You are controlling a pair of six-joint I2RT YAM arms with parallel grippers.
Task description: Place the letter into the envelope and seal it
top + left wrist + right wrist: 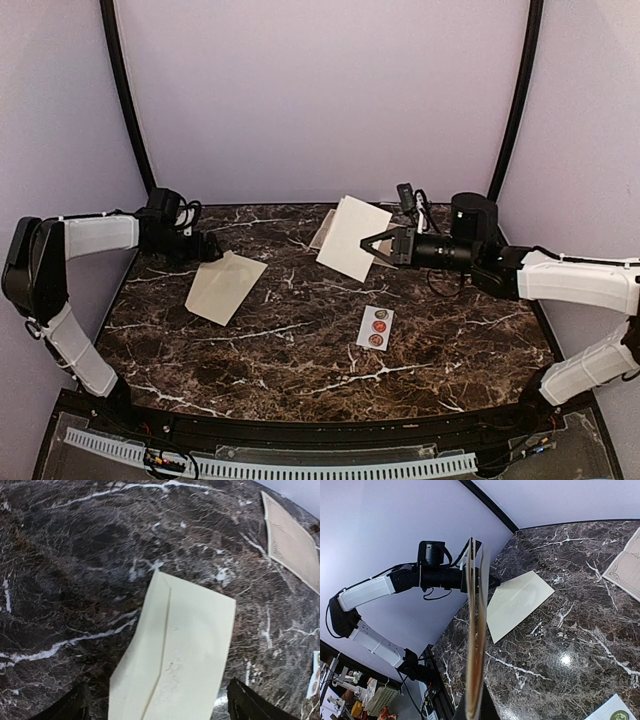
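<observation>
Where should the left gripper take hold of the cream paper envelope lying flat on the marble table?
Probably by the short end nearest the left gripper, coming in low from the left. The cream paper envelope lies flat, so only an edge offers purchase, and that end sits between the open fingers.

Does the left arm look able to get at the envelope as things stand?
Probably yes. The left gripper is open right at one end of the envelope, which lies flat and uncovered on the table. The right gripper holds the letter off to the side, clear of it.
</observation>
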